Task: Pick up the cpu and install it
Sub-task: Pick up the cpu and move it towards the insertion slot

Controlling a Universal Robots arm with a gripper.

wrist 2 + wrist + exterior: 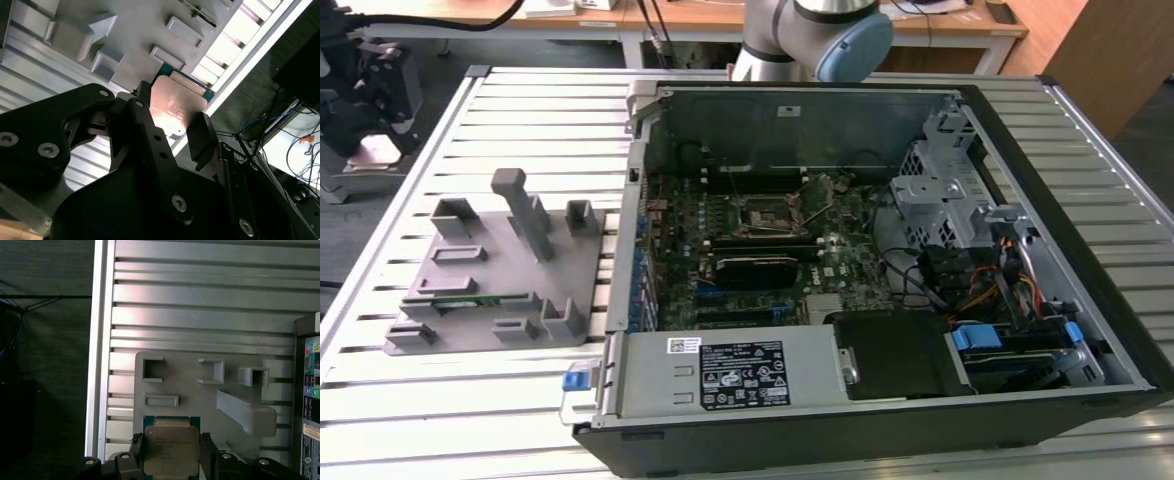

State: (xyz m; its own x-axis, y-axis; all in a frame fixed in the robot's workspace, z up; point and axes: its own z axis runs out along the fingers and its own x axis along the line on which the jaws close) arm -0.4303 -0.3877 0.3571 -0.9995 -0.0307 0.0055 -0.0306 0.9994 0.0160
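The cpu (171, 447) is a flat square chip with a silver-grey metal top and a green rim. It sits between two black fingers (137, 450), with my gripper (171, 457) shut on its opposite edges. In the second wrist view the cpu (175, 102) gleams pinkish between the fingertips of the gripper (172, 127). It is held above the grey fixture plate (190, 385) near the table's edge, apart from the plate. The black cpu socket (763, 213) lies on the motherboard inside the open computer case (1067, 250), with its metal frame around it.
The grey fixture plate (494, 270) carries upright posts (520, 205) and a green memory stick (467, 298). The slatted metal table (520, 110) ends at a rail (100, 340) with dark floor beyond. The arm's base (814, 40) stands behind the case.
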